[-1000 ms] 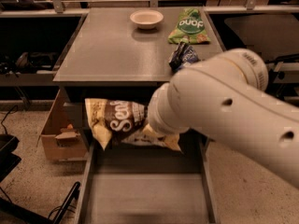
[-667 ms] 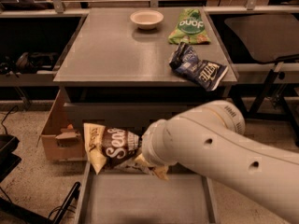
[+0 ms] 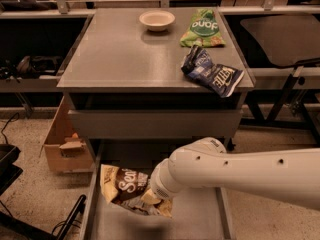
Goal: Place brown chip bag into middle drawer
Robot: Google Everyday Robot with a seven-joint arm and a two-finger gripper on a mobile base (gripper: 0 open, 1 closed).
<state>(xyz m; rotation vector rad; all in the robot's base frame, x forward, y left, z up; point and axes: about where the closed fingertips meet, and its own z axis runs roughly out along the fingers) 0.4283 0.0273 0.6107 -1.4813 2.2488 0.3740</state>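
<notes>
The brown chip bag (image 3: 124, 186), crumpled with white lettering and tan ends, hangs tilted just above the left part of the middle drawer (image 3: 197, 218). The drawer is pulled out at the bottom of the cabinet, and its flat grey floor shows. My gripper (image 3: 150, 196) is at the end of the white arm coming in from the right. It is shut on the bag's right end, and the wrist mostly hides its fingers. A shadow lies on the drawer floor under the bag.
On the cabinet top (image 3: 110, 59) are a white bowl (image 3: 157, 20), a green bag (image 3: 202, 28) and a dark-blue bag (image 3: 212, 73). A closed drawer front (image 3: 155, 124) is above the open drawer. A cardboard box (image 3: 65, 144) stands to the left.
My arm has dropped lower with the brown chip bag, from the cabinet's front down to just over the open drawer. The dark-blue bag on top is now uncovered.
</notes>
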